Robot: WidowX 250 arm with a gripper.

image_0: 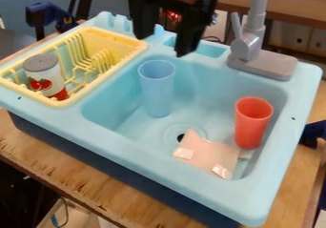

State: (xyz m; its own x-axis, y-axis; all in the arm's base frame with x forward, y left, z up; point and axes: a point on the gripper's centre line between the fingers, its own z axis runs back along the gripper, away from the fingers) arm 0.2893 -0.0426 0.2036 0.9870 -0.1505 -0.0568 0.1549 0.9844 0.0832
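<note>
Nearest is the wooden table (64,165), with the sink (146,162) set on it. Inside the basin, towards its near right corner, a flat pink piece (207,154) with pale, shiny patches lies beside the drain (181,138). Just behind its right end stands the red cup (250,124), upright and close to the right wall. Farther in, left of the red cup and well apart from it, the blue cup (157,91) stands upright with its mouth up, towards the back of the basin.

To the left, the can (45,74) sits in the yellow rack (115,70), its grey end up. At the far side is the tap (247,46), on the sink's back ledge.

The gripper (165,45) hangs high over the back of the sink, its two fingers spread apart with nothing held between them. The blue cup is the thing nearest beneath it; I cannot see the two touching.

As for progress, I judge that no grasp is made: the blue cup is free in the basin, and closing on it, lifting it and setting it down are all undone. The can is already in the rack, but whether that counts as finished work I cannot tell.
</note>
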